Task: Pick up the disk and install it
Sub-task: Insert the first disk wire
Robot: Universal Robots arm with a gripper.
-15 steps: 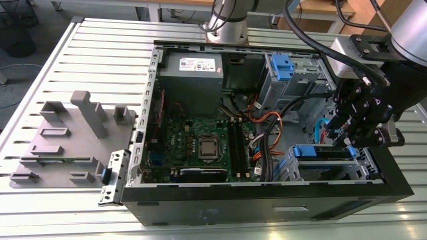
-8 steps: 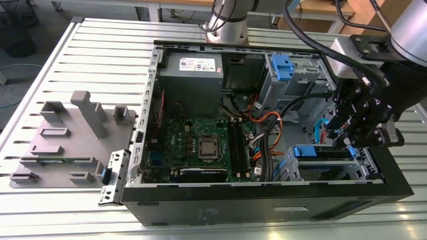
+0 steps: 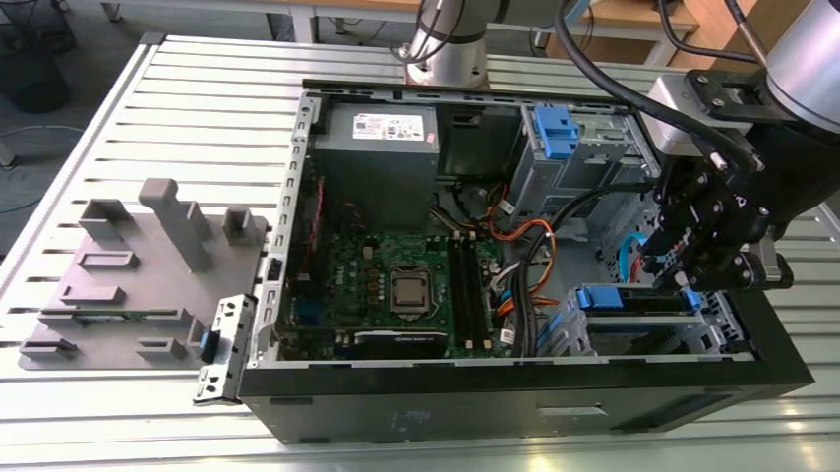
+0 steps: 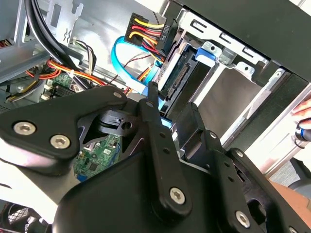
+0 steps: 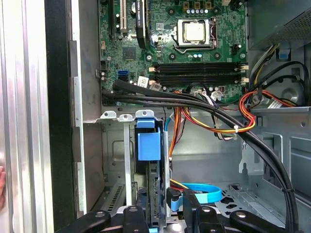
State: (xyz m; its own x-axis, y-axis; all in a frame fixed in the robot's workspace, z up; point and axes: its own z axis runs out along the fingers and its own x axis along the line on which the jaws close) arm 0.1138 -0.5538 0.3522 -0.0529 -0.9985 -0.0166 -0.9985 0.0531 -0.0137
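Open computer case (image 3: 525, 383) on a slatted worktop (image 3: 171, 118). The disk (image 3: 640, 302) (image 5: 148, 145) (image 4: 182, 80) stands on edge in the drive bay at the case's near corner, on the exterior view's right. The claw (image 3: 683, 280) (image 5: 155, 206) hangs directly at the disk; whether it is grasping or released cannot be told.

Black claw (image 3: 695, 270), silver screws (image 4: 176, 195), grey arm (image 3: 453, 39)
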